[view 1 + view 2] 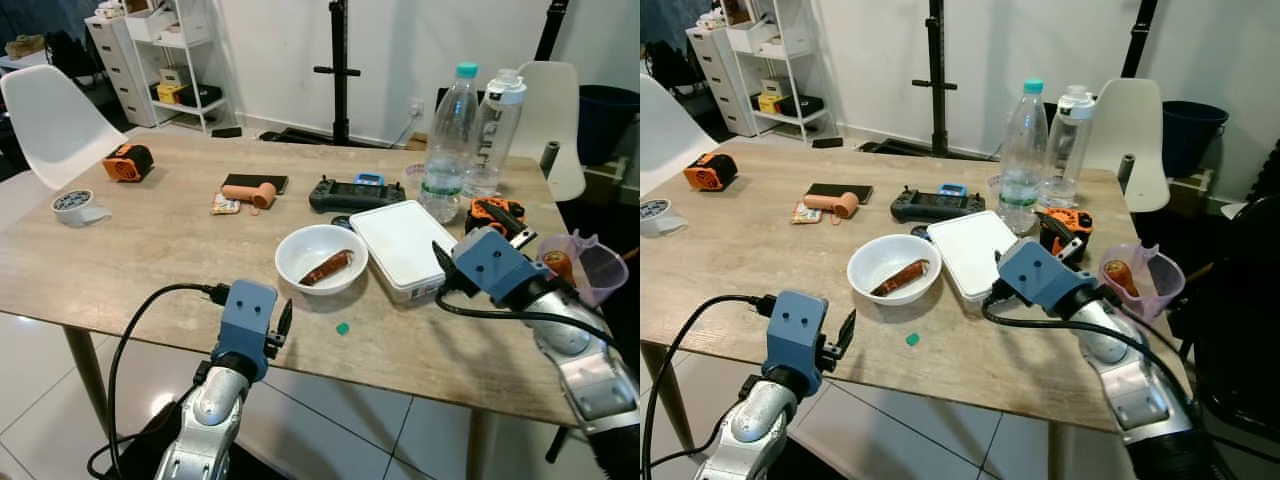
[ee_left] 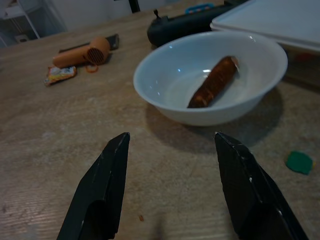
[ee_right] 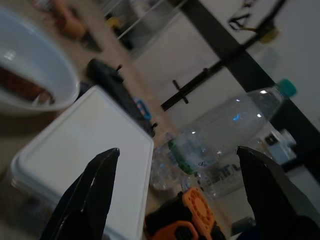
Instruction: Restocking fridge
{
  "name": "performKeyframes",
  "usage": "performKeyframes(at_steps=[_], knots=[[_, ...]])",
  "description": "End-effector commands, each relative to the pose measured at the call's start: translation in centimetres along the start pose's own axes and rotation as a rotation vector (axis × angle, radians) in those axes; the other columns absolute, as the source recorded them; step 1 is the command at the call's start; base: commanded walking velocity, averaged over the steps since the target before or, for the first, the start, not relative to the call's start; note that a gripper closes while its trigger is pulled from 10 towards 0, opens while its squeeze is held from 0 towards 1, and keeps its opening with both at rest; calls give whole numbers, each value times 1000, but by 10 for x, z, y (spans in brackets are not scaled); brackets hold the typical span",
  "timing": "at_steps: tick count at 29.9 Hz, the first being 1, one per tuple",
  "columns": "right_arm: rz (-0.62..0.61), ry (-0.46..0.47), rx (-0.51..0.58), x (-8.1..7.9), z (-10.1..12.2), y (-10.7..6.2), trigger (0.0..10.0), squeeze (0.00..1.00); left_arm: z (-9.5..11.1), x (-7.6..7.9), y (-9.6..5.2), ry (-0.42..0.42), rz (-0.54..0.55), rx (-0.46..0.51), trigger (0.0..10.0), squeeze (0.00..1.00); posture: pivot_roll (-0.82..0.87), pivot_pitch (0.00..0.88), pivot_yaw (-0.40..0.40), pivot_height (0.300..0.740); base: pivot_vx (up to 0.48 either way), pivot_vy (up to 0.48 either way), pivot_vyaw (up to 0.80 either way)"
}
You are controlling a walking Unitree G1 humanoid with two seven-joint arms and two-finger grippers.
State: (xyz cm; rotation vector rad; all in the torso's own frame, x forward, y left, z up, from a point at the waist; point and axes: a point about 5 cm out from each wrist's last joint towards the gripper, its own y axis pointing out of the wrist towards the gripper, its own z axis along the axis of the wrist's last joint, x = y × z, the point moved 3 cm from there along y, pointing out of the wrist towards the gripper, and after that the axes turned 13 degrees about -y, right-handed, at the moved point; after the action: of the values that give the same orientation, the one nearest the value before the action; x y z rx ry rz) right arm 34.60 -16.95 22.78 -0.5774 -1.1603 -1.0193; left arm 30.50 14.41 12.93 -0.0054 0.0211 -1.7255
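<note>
Table: you have a pale wood-grain tabletop [image 1: 150, 240] in front of you, with both arms raised at its near edge.
Bowl: your round white bowl [image 1: 321, 259] sits near the middle of the near side, holding one brown sausage-shaped piece of food [image 1: 326, 268] that lies tilted against the inner wall.
Box: your flat white lidded plastic container [image 1: 403, 243] stands just beside the bowl on its right, lid on.
Bottles: your clear plastic water bottle with a teal cap [image 1: 448, 143] stands upright behind the container, with a clear bottle with a white lid [image 1: 493, 133] just beside it.
Left gripper: your left gripper [image 2: 170, 187] hovers low over the table just short of the bowl, its fingers [image 2: 102, 192] spread wide and holding nothing.
Right gripper: your right gripper [image 3: 175, 192] sits at the container's near right corner, fingers [image 3: 87, 195] spread apart and empty.
Extras: a small green scrap [image 1: 343, 328] lies on the table near the bowl; a black handheld controller [image 1: 355, 193] lies behind it.
</note>
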Motion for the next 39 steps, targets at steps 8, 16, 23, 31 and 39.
performKeyframes(at_steps=[8, 16, 23, 31, 39], knots=[[261, -63, 81, -40, 17, 3, 10000, 0, -19, -7, -4, 67, 22, -86, 10000, 0, -75, 111, 24, 740, 0, 0, 0], [413, -122, 128, -95, 31, 15, 10000, 0, -27, -13, 3, 121, 73, -120, 10000, 0, -75, 92, -4, 740, 0, 0, 0], [312, -277, -40, -99, 9, 37, 10000, 0, -29, -23, 6, 138, 131, -145, 10000, 0, -71, 93, -3, 740, 0, 0, 0], [226, -275, -159, -98, -8, 38, 10000, 0, -30, -22, 4, 114, 134, -143, 10000, 0, -71, 94, -7, 740, 0, 0, 0], [182, -275, -210, -99, -16, 38, 0, 0, -28, -17, 6, 100, 116, -131, 10000, 0, -72, 99, -1, 740, 0, 0, 0]])
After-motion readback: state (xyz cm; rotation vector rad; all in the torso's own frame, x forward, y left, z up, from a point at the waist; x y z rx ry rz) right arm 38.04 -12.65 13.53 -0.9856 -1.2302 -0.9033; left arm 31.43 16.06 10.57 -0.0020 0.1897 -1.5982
